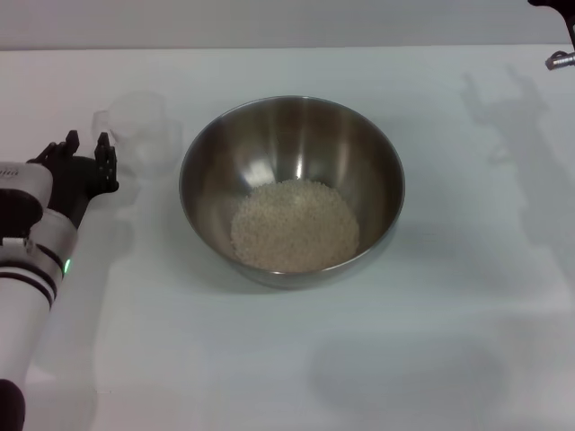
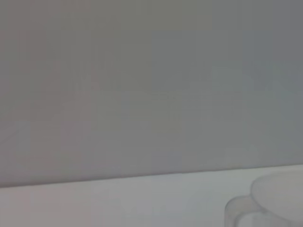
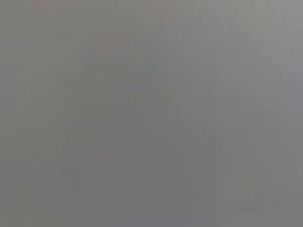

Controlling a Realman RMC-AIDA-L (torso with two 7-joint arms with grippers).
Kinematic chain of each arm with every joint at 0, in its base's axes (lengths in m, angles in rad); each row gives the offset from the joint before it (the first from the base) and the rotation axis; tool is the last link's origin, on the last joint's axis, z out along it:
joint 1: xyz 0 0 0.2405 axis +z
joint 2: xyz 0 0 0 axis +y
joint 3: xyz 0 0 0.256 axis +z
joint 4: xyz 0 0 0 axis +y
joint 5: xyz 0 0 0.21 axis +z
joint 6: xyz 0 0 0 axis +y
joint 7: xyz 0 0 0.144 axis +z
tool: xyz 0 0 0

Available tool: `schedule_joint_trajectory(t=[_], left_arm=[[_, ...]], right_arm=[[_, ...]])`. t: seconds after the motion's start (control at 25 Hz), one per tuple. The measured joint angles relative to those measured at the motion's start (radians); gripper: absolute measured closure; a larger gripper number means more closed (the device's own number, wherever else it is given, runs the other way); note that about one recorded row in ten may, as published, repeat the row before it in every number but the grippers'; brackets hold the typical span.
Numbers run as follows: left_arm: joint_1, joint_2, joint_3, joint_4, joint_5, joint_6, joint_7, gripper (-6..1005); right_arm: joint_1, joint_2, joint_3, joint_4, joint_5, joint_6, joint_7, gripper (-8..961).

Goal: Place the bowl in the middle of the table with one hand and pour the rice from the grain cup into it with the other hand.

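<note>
right pincer (image 1: 559, 36): cut off at corner (state unreadable) | grain cup (image 2: 270, 203): cropped, blurred

A plain white table (image 1: 296, 359) is seen filling nearly the whole head view. A stainless-steel bowl (image 1: 208, 171) is set near its middle. Just beside the bowl, toward the robot's left, a clear grain cup (image 1: 144, 135) is placed upright, apparently empty, though its faint walls are hard to read.

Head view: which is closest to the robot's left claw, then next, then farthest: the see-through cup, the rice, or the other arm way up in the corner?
From the left claw:
1. The grain cup, right beside it.
2. The rice, inside the bowl mid-table.
3. The right arm, top far corner.
</note>
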Motion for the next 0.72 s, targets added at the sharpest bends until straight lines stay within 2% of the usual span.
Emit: schedule_joint_trajectory(t=[0.04, 0.4, 0.56, 0.64, 0.68, 0.72], left_arm=[[0.019, 0.002, 0.0, -0.017, 0.001, 0.004, 0.0, 636], [0.106, 0.01, 0.0, -0.092, 0.013, 0.033, 0.013, 641], [0.186, 0.008, -0.001, -0.131, 0.06, 0.147, 0.014, 643], [0.244, 0.003, 0.014, -0.137, 0.1, 0.3, 0.003, 643], [0.244, 0.003, 0.014, -0.137, 0.1, 0.3, 0.003, 643], [0.258, 0.002, 0.027, -0.13, 0.112, 0.359, -0.005, 643]], right_arm=[[0.0, 0.0, 0.0, 0.002, 0.0, 0.0, 0.0, 281], [0.001, 0.0, 0.0, 0.005, 0.005, 0.001, -0.005, 281], [0.002, 0.0, 0.01, 0.008, 0.008, 0.002, -0.005, 281], [0.002, 0.0, 0.018, 0.012, 0.008, 0.002, -0.002, 281], [0.002, 0.0, 0.018, 0.012, 0.008, 0.002, -0.002, 281], [0.002, 0.0, 0.02, 0.012, 0.009, 0.002, -0.001, 281]])
